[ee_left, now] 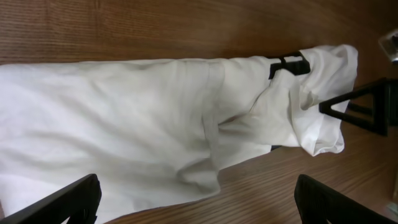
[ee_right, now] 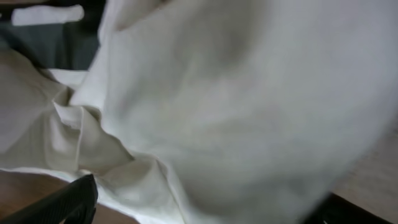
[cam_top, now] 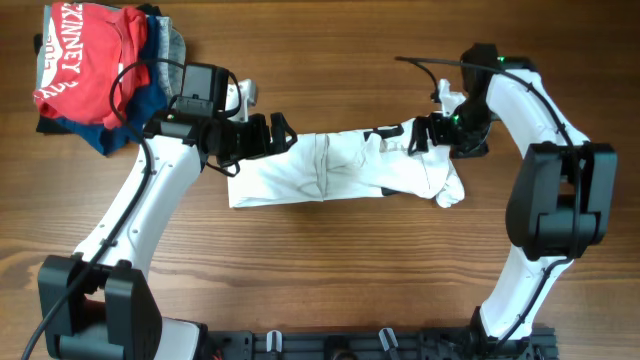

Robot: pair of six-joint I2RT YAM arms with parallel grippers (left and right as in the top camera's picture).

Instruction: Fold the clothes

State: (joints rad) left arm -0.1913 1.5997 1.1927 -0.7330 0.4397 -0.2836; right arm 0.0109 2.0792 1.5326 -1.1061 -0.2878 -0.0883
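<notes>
We see the white T-shirt [cam_top: 330, 170] lying near the middle of the wooden table [cam_top: 330, 280], folded into a long band that runs from left to right. Its left part lies flat with a straight lower edge. Its right end is bunched and rumpled, and a small lump of cloth hangs down at the lower right corner. From the left wrist camera we make out a patch of black print [ee_left: 289, 64] showing at the upper edge of the rumpled end.

The left gripper [cam_top: 280, 134] sits at the left end of the band, well above the cloth. Its fingers [ee_left: 62, 202] stand wide apart at the two bottom corners of its own camera's picture, with the shirt spread flat beneath them, so we call this claw released and holding nothing.

The right gripper [cam_top: 415, 135] is at the rumpled right end. In its own camera white cloth [ee_right: 249, 93] fills nearly the whole picture, blurred and very near the lens. Its dark fingers [ee_right: 68, 202] show only at the bottom corners, far apart. We read this claw as released too, with cloth lying between the fingers rather than pinched. From the left wrist camera, one finger [ee_left: 378, 109] of it shows as a black triangle just beside the bunched end.

At the far left corner of the table lies a pile of other clothes: a red shirt [cam_top: 85, 60] with white letters on top, navy [cam_top: 130, 110] and grey [cam_top: 175, 42] pieces under it, well apart from the T-shirt.
</notes>
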